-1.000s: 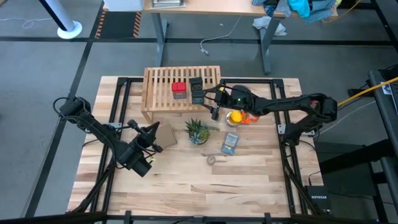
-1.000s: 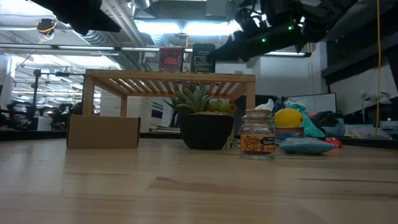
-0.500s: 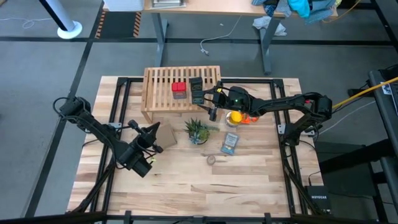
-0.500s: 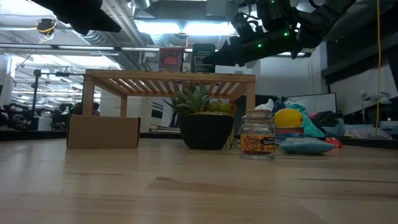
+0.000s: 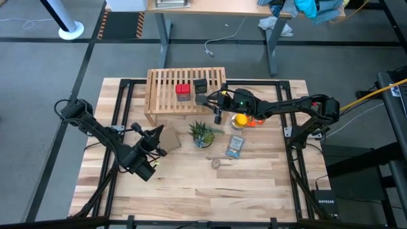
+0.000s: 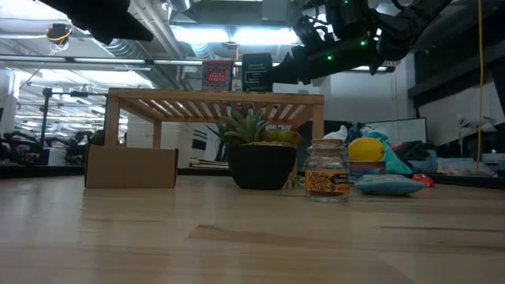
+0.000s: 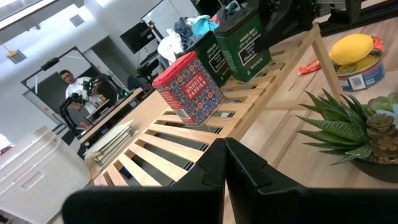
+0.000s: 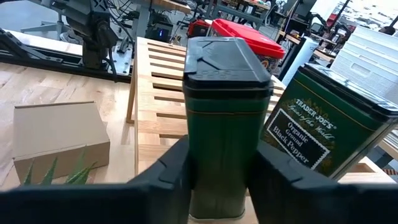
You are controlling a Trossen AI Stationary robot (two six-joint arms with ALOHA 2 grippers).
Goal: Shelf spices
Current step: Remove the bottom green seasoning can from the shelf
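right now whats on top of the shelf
On the shelf: a red tin and two dark tins, one between the right gripper's fingers. Nothing else sits behind them.

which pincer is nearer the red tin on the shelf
Right. The right pincer is at the shelf's right end, a dark tin between its fingers, just beside the red tin. The left pincer hangs off the shelf's front-left corner.

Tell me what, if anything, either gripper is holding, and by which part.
The right gripper holds a dark green tin by two opposite sides, low on its body, upright on the shelf. The left gripper is shut on nothing.
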